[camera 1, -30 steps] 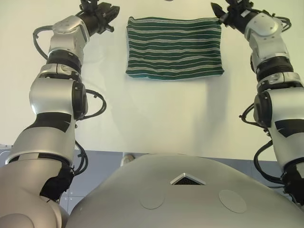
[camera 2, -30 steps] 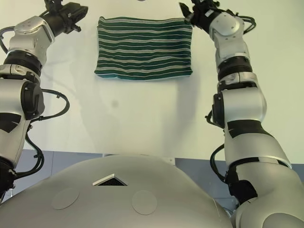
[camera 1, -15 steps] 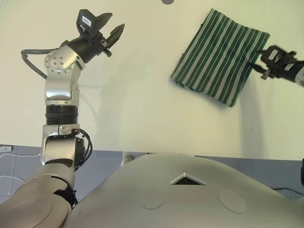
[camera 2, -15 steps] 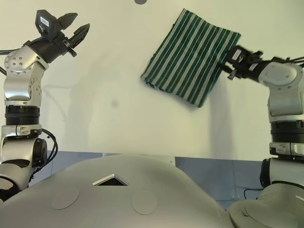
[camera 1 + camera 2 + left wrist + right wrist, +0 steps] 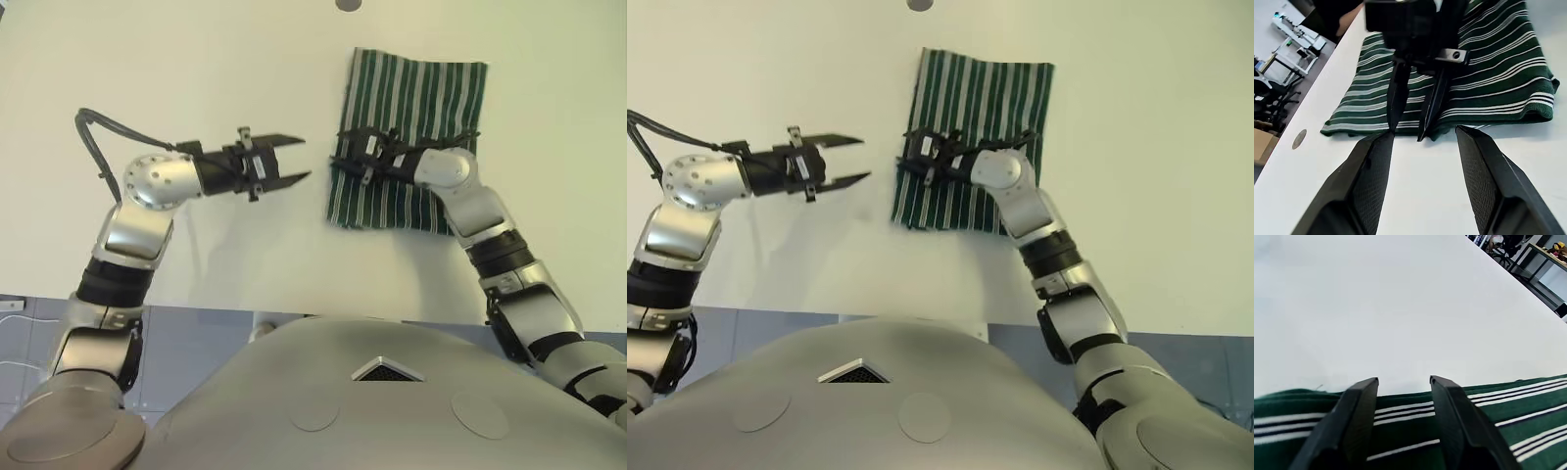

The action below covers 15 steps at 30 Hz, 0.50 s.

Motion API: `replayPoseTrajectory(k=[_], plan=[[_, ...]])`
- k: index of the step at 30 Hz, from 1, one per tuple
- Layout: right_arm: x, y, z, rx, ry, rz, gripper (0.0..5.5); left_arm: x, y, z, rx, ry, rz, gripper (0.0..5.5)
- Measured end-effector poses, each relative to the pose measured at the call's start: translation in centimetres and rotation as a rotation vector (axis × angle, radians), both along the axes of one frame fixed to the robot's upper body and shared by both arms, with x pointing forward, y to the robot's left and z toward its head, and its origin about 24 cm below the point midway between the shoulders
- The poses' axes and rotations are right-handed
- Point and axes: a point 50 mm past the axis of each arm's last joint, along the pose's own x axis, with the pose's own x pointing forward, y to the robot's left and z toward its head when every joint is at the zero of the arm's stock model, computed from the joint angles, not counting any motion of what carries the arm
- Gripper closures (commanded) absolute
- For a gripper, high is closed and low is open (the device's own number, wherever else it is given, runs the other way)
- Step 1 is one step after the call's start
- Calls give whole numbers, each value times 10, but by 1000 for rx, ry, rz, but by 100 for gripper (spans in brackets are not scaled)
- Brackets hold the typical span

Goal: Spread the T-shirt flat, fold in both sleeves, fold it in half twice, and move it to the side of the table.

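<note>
The folded T-shirt [image 5: 421, 93], a soft green rectangle with pale stripes, lies on my smooth white table [image 5: 196, 59], far and right of centre. My right gripper [image 5: 343, 164] rests on its left edge, fingers parted; my left gripper [image 5: 302, 160] gapes wide just beside it.

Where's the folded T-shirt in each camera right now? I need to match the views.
Left eye view: T-shirt upper centre-right.
Right eye view: T-shirt upper centre.
Left wrist view: T-shirt just beyond the left gripper.
Right wrist view: T-shirt beneath the right gripper.
Shared landmark: right gripper at the T-shirt's edge.
</note>
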Motion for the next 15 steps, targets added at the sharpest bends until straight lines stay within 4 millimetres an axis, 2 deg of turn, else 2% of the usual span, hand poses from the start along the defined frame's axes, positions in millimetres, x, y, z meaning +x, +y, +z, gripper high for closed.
replayPoseTrajectory(k=[2, 4, 5, 6, 8, 10, 13, 15], plan=[[11, -7, 12, 29, -58, -96, 352, -13, -14, 1, 13, -26, -88, 319], [25, -24, 36, 40, -140, -167, 352, -24, -25, -2, 17, -22, -144, 319], [29, -38, 52, 44, -183, -182, 352, -29, -31, -5, 14, -12, -165, 319], [29, -65, 70, -8, -233, -185, 352, -35, -37, -11, 18, 3, -189, 319], [14, -106, 77, -134, -221, -145, 352, -37, -43, -18, 58, -22, -211, 319], [-15, -149, 73, -329, -149, -43, 352, -38, -42, -29, 121, -39, -212, 319], [-57, -182, 76, -464, 0, 148, 352, -33, -43, -34, 143, -78, -179, 319], [-74, -186, 74, -504, 32, 263, 352, -31, -43, -36, 145, -88, -166, 319]])
